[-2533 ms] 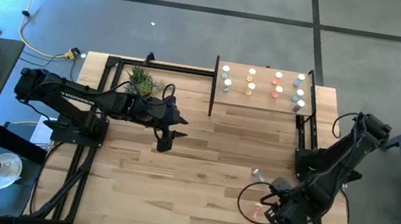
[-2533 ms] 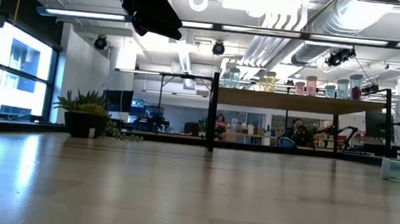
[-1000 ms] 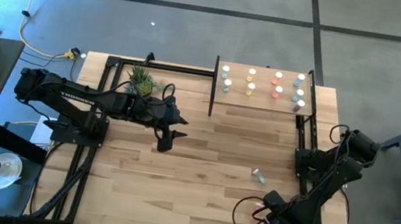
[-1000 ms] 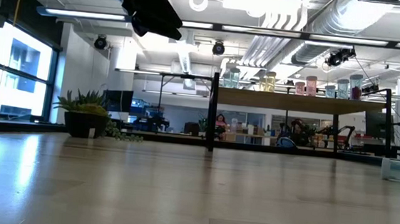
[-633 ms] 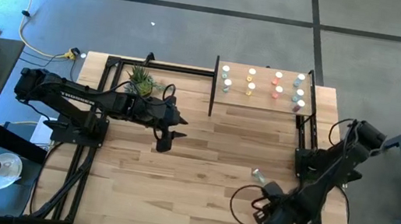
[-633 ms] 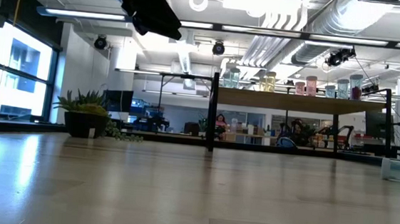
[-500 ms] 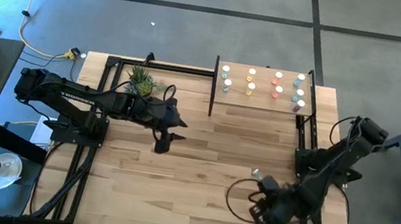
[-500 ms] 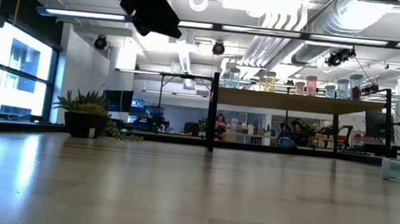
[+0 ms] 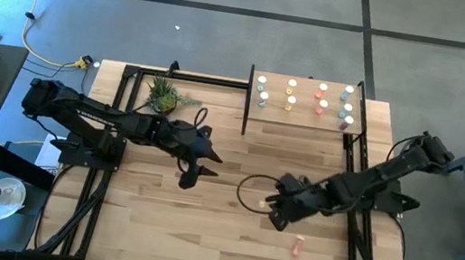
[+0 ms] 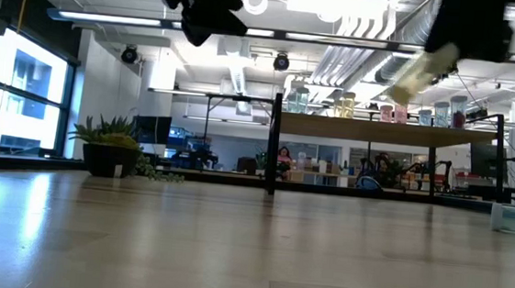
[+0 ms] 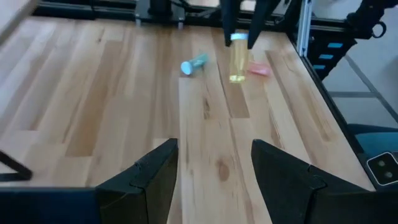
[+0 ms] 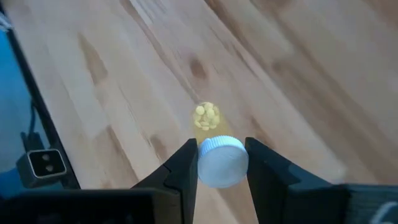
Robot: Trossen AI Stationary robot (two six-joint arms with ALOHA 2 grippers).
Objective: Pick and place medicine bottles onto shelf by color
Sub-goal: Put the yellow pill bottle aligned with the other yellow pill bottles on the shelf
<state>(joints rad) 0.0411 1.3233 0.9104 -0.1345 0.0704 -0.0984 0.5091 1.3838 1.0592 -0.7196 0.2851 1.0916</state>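
Right gripper (image 12: 222,167): clamped on the yellow bottle (image 11: 237,59) by its cap, raised above the tabletop (image 9: 157,211) centre.
Left gripper (image 11: 214,165): fingers part open, idle at 9 o'clock.
Teal bottle (image 11: 194,63), pink bottle (image 9: 297,245): lying on the tabletop.
Shelf (image 9: 302,120): at 1 o'clock, carrying upright bottles.

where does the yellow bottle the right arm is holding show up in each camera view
High view: the yellow bottle is barely visible under the right gripper, mid-table.
Low view: upper right, tilted in the air.
Left wrist view: top centre, hanging from dark jaws.
Right wrist view: centre, white cap between the jaws.
Shared landmark: the pink bottle lying on the table, also in the left wrist view.
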